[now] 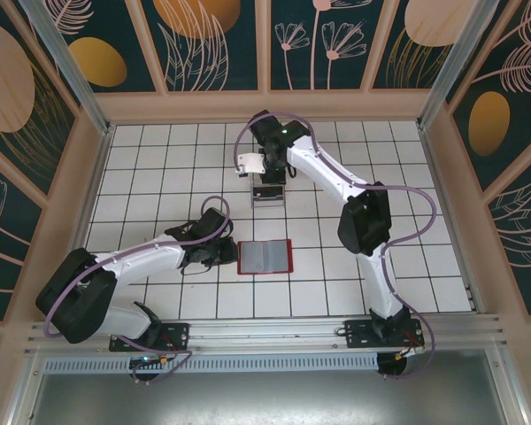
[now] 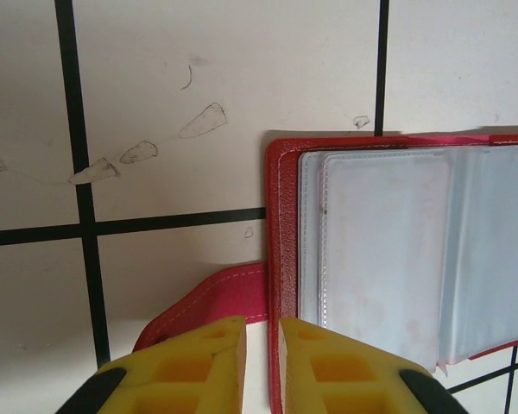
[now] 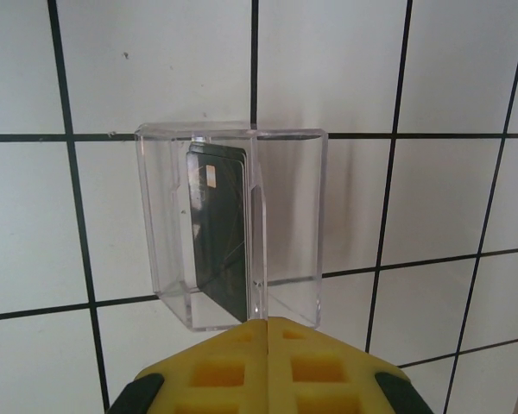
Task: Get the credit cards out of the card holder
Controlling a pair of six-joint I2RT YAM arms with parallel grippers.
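Top view: the red folding card holder [image 1: 265,257] lies open on the white-tiled worktop [image 1: 142,177], toward its near edge, with my left claw [image 1: 222,254] beside it.

Left wrist: the claw is narrow over the thin red tab [image 2: 211,297]. I cannot tell if it grips.

Right wrist: my right claw [image 3: 268,332] is nearly closed above the clear plastic box [image 3: 293,216], which holds a dark credit card [image 3: 220,224].

Judgement: next, check the remaining pockets.
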